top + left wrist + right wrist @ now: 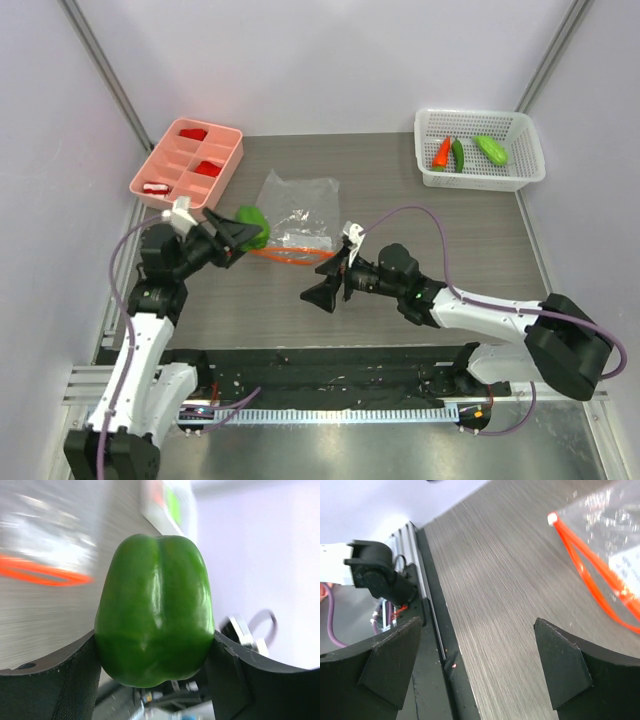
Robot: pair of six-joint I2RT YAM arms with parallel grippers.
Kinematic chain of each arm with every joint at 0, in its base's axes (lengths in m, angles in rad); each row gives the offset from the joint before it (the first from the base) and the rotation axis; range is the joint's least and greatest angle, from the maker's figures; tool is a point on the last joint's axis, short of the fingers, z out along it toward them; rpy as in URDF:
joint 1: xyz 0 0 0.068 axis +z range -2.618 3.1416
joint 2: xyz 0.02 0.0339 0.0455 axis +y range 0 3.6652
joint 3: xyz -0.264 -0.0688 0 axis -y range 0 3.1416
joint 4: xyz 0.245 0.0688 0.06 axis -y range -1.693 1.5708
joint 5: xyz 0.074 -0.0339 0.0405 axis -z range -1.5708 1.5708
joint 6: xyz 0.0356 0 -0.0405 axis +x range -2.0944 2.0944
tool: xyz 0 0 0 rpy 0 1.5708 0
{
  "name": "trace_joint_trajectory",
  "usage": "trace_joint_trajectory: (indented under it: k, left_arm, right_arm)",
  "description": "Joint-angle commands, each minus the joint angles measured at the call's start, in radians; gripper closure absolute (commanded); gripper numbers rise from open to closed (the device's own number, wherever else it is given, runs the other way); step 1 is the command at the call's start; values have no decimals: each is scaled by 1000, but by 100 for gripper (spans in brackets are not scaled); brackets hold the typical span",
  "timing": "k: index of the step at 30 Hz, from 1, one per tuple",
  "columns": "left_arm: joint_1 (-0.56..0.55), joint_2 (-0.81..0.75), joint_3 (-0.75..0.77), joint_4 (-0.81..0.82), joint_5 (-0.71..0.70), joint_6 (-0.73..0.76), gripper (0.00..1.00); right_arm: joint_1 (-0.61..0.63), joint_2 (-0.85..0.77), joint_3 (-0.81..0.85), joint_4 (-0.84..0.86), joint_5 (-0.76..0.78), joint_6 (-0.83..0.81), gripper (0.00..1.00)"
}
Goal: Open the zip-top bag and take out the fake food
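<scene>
Since the pepper (155,595) looks hard, glossy and light, the left gripper (155,647) pinches its flanks; the limp bag (298,205) lies at its three o'clock, right gripper (327,281) spread empty.

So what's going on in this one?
The left arm's fingers are clamped on the green bell pepper, held just left of the zip-top bag. The bag lies flat on the table, orange zip apparently open, no food visible inside. The right arm's fingers are open and empty near the zip. The carrot piece, dark chili and light green piece sit in the white basket at back right.
</scene>
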Motion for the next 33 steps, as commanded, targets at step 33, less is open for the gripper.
trace_joint_trajectory:
  k: [33]
  left_arm:
    - [-483, 428, 67, 781, 465, -266, 65]
  right_arm:
    - [-33, -300, -23, 104, 89, -541, 0]
